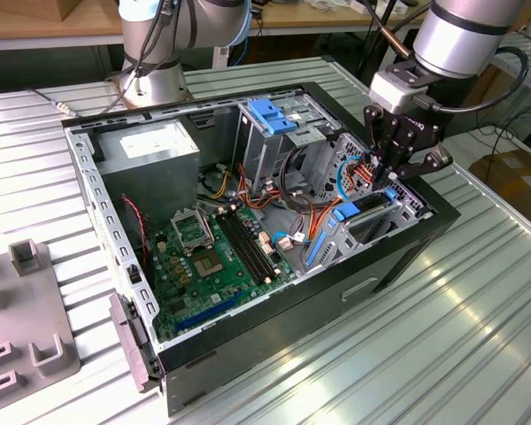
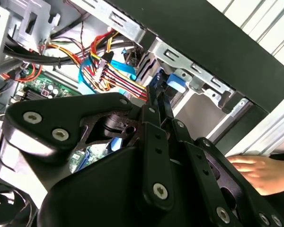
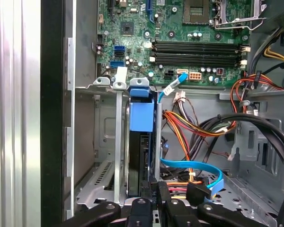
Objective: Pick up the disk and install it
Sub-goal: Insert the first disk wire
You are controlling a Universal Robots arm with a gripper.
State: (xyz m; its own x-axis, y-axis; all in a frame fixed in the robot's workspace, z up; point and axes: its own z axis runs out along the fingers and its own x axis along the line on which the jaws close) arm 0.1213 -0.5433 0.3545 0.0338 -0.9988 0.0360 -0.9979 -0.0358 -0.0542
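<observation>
the one gripper [image 1: 395,180] sits right of centre in the exterior view, its black fingers [image 2: 157,109] drawn close together and reaching down into the drive bay at the right-hand corner of the open computer case [image 1: 398,257]. they look pinched on the rear edge of the disk [image 3: 142,156], though the contact itself is partly hidden by the linkage, so i would call it a grip only with some caution. there is one disk: it stands on edge inside the metal bay, directly under the fingertips, its dark body running up the middle of the first wrist view to a blue carrier tab [image 3: 142,111] at its far end. in the second wrist view a blue piece of the same carrier [image 2: 176,81] shows just past the fingertips.

beside the bay runs one flat blue data cable [image 3: 199,169] and one bundle of red, yellow and orange wires [image 2: 114,75]. further out lies one green motherboard [image 1: 214,257], centre-left in the exterior view, with four memory slots [image 3: 199,52]. one grey power supply box [image 1: 150,149] sits upper left, and one blue-handled drive cage [image 1: 274,119] at upper centre.

a person's hand [image 2: 260,172] rests at the lower right of the second wrist view, outside the case.
</observation>
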